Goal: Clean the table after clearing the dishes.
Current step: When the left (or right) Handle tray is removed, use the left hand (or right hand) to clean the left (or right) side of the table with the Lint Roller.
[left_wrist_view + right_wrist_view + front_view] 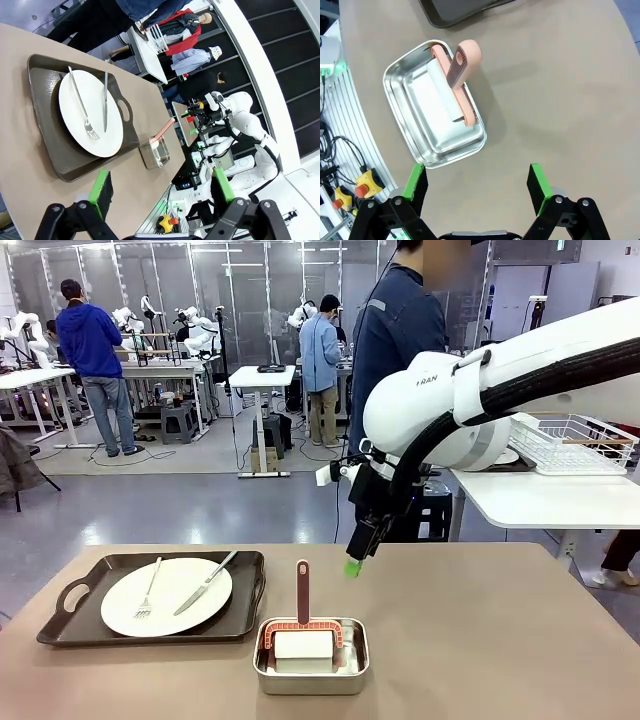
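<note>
Right gripper spread over counter, pan at its 7 o'clock, tray with plate at pan's 10 o'clock, left gripper spread.

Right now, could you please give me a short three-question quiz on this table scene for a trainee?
1. True or false: the right hand is shut on the pink-handled scrubber.
2. What lies on the white plate? A) a fork and a knife; B) a spoon; C) a cup.
3. Fill in: the scrubber stands in the small steel ____, beside the dark tray.

Key: 1 false, the hand is open above the table; 2 A; 3 pan.
</note>
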Action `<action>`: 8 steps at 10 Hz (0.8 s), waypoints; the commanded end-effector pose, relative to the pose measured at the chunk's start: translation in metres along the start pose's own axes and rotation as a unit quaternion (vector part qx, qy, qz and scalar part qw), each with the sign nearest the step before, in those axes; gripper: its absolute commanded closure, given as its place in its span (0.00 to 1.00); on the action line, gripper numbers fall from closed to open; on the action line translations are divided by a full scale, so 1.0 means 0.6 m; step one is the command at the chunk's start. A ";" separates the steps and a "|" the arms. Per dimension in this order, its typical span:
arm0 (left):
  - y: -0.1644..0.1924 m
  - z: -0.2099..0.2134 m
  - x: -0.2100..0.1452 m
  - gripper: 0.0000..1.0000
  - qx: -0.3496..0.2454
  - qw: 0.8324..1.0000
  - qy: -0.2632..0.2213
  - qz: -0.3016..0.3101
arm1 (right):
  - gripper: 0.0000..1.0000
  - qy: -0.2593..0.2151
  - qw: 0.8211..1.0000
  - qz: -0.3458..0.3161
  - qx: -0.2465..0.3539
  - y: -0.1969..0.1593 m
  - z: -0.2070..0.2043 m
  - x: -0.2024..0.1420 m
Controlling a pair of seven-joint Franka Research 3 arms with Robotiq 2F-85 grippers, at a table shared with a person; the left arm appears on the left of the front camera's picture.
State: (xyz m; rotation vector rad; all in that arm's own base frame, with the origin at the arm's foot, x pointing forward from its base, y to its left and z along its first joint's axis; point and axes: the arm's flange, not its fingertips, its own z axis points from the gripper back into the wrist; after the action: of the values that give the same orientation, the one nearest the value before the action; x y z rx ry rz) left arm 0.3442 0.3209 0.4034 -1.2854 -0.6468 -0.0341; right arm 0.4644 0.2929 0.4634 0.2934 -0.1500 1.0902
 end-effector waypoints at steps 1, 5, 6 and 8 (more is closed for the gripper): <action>-0.004 0.003 -0.002 0.00 -0.006 1.000 -0.001 0.000 | 0.00 -0.007 1.000 -0.001 -0.005 0.002 0.006 -0.001; -0.004 0.003 -0.002 0.00 -0.006 1.000 -0.001 0.000 | 0.00 0.051 0.998 0.035 -0.010 -0.005 -0.017 0.034; -0.004 0.003 -0.002 0.00 -0.006 1.000 -0.001 0.000 | 0.00 0.053 0.996 0.067 -0.004 -0.011 -0.033 0.071; -0.004 0.003 -0.002 0.00 -0.006 1.000 -0.001 0.000 | 0.00 0.078 0.992 0.104 0.005 -0.018 -0.067 0.130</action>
State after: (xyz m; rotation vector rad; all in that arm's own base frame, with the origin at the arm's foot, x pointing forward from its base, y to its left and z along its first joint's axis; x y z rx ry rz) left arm 0.3444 0.3207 0.4034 -1.2857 -0.6463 -0.0348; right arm 0.4900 0.3474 0.4410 0.2227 -0.0675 1.2594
